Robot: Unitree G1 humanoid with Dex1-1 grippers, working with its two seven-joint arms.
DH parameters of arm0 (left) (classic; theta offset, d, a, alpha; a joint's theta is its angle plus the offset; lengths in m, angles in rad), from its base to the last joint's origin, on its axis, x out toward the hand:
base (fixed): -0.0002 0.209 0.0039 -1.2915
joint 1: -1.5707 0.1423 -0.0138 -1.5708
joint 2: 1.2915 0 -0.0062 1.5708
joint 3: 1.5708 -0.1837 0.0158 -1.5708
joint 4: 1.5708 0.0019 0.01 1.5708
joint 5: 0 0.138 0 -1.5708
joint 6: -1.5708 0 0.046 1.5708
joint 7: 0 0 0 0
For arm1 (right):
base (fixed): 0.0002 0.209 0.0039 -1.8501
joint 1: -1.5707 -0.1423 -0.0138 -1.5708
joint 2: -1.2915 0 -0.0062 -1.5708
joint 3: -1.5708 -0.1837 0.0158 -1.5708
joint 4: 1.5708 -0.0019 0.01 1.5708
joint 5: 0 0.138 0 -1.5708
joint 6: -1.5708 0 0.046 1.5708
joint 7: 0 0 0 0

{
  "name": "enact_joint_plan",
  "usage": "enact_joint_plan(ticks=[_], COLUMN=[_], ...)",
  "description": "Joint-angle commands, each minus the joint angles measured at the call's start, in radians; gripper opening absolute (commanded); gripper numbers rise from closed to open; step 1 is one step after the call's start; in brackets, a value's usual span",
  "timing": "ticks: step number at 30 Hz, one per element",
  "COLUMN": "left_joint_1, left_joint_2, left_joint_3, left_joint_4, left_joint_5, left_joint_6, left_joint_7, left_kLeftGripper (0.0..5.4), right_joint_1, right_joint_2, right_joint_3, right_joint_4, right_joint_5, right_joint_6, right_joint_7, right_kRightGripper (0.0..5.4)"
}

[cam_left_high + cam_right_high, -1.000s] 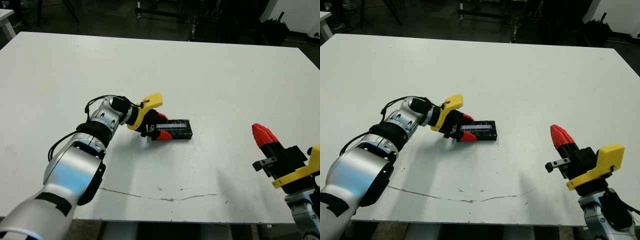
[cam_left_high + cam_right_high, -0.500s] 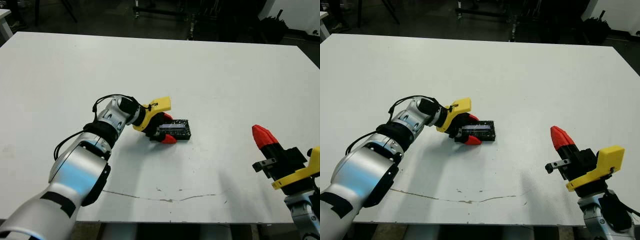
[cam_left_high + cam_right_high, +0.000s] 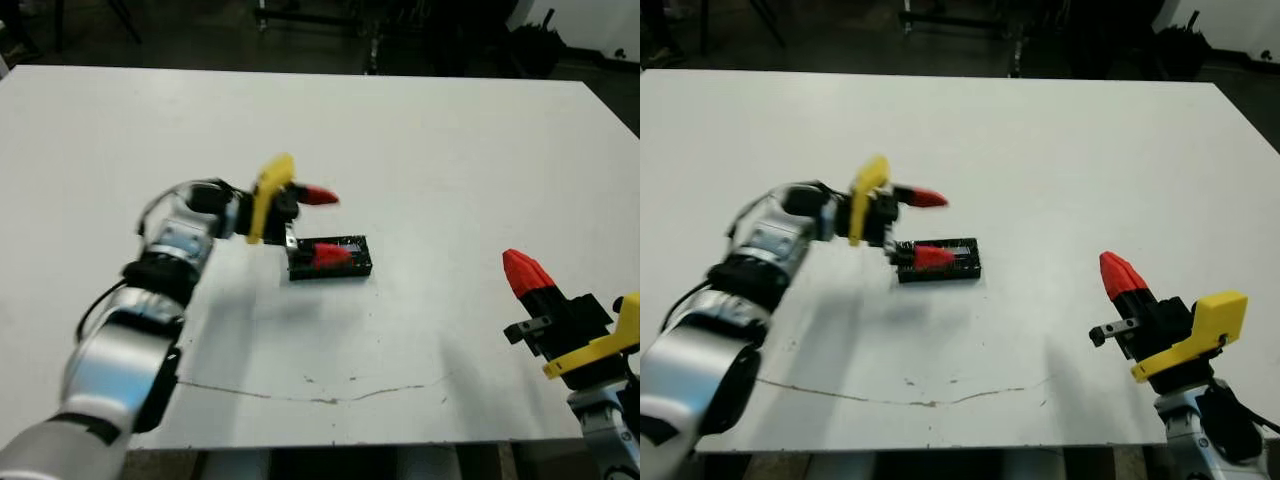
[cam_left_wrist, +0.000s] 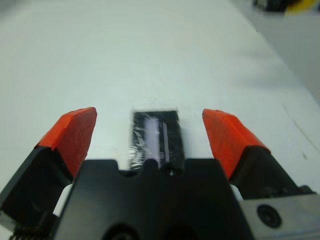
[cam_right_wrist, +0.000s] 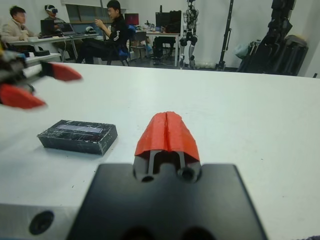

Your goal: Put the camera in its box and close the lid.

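Note:
The box [image 3: 352,268] lies flat near the table's middle as a closed black block, with the shiny lid [image 5: 79,128] on top of it. The camera is hidden from every view. My left gripper [image 3: 336,226] hovers open at the box's left end; one red finger [image 3: 321,196] is raised behind it and the other finger [image 3: 330,256] sits over its top. In the left wrist view the box [image 4: 156,136] shows between the spread fingers, touching neither. My right gripper [image 3: 523,272] is shut and empty, low over the table's right front, well apart from the box.
A thin crack line [image 3: 330,398] runs across the table near its front edge. Beyond the far edge, the right wrist view shows seated people [image 5: 107,30] at desks, and dark equipment stands [image 5: 280,35].
My left gripper has opened wide, turned at the wrist and lifted off the box's left end. The head view has shifted a little. The right arm has not moved.

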Motion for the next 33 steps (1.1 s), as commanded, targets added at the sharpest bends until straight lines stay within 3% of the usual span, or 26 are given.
enact_joint_plan(ticks=[1,6,9,12,15,22,26,33], left_joint_1=[0.075,0.164,0.272,0.44,0.581,0.83,0.889,0.898], left_joint_2=[0.061,0.113,0.086,-0.012,-0.084,-0.215,-0.256,-0.265], left_joint_3=[0.067,0.186,0.275,0.32,0.307,0.225,0.179,0.136], left_joint_4=[-0.123,-0.296,-0.433,-0.624,-0.754,-0.872,-0.852,-0.808], left_joint_5=[-0.07,-0.185,-0.241,-0.211,-0.163,-0.095,-0.025,-0.017], left_joint_6=[0.015,0.078,0.114,0.084,0.03,-0.097,-0.187,-0.222], left_joint_7=[0.033,0.151,0.326,0.585,0.74,0.923,1.0,1.04], left_kLeftGripper=[5.39,5.39,5.39,5.15,4.76,3.71,3.13,2.03], right_joint_1=[-0.005,-0.015,-0.03,-0.056,-0.083,-0.145,-0.144,-0.13], right_joint_2=[-0.001,0.005,0.018,0.053,0.095,0.156,0.182,0.197], right_joint_3=[0.0,0.008,0.012,0.026,0.043,0.097,0.12,0.131], right_joint_4=[-0.001,0.004,0.017,0.023,0.027,0.065,0.097,0.105], right_joint_5=[0.002,-0.011,-0.012,-0.048,-0.109,-0.228,-0.265,-0.297], right_joint_6=[0.013,0.007,0.002,-0.005,0.0,-0.003,-0.061,-0.078], right_joint_7=[-0.009,-0.017,-0.029,-0.086,-0.168,-0.283,-0.285,-0.29], right_kRightGripper=[0.0,0.0,0.0,0.0,0.0,0.0,0.0,0.0])
